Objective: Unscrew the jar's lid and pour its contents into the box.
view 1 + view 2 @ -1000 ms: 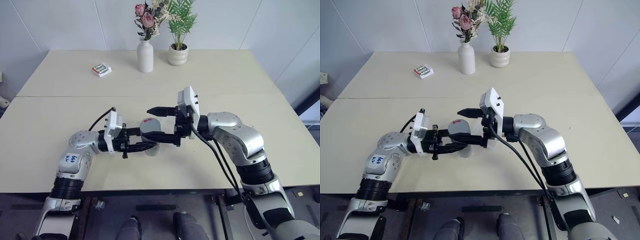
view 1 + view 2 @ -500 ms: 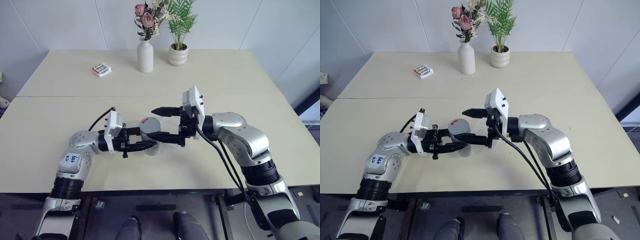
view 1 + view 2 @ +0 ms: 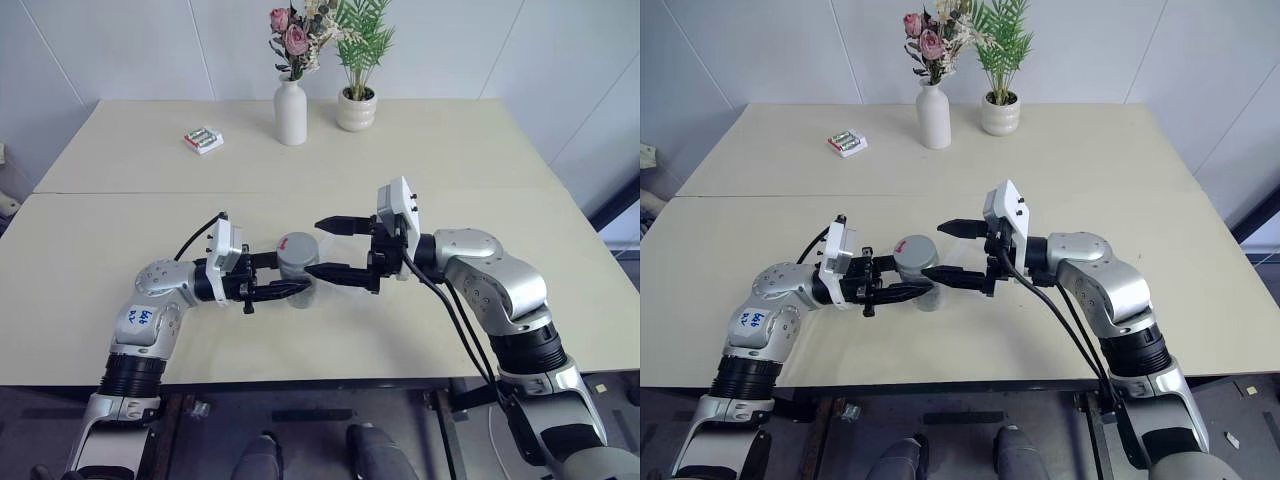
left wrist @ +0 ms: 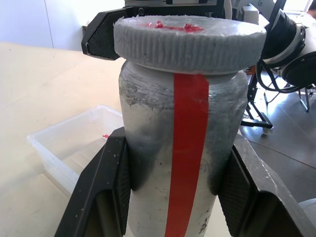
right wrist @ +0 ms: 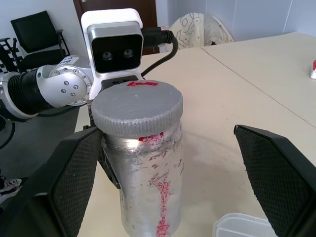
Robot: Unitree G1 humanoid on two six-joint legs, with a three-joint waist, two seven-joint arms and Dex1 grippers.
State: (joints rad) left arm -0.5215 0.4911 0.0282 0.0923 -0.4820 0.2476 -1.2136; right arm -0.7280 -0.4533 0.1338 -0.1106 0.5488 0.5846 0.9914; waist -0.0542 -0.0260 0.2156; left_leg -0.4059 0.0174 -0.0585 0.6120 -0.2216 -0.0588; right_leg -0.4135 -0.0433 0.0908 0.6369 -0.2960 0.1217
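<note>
Fingers [image 4: 113, 187] clamp jar [image 4: 182, 158]; right arm level.

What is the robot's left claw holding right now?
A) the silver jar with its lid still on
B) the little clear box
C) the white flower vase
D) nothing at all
A: the left claw is shut around the silver jar, and the grey lid sits on top of it, while the right claw stands open beside it.
</note>
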